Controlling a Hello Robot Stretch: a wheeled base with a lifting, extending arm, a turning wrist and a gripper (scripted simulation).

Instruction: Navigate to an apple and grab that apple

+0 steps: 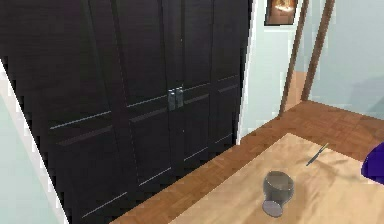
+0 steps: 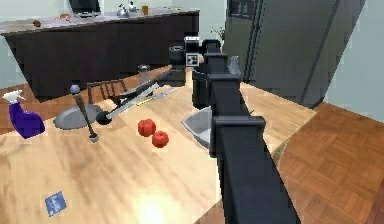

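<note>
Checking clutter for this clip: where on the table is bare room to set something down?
Bare tabletop lies nearer than the two apples, between the blue card and the arm. Crowded beyond: spray bottle, grey dish, long utensil.

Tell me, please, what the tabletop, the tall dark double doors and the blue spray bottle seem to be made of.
Light tan tabletop: wood, slightly glossy, by its pale grain streaks.
Tall black double doors: probably dark-painted wood, judging by panel lines and faint sheen.
Blue spray bottle: likely glossy plastic, given its saturated colour and white trigger.
</note>
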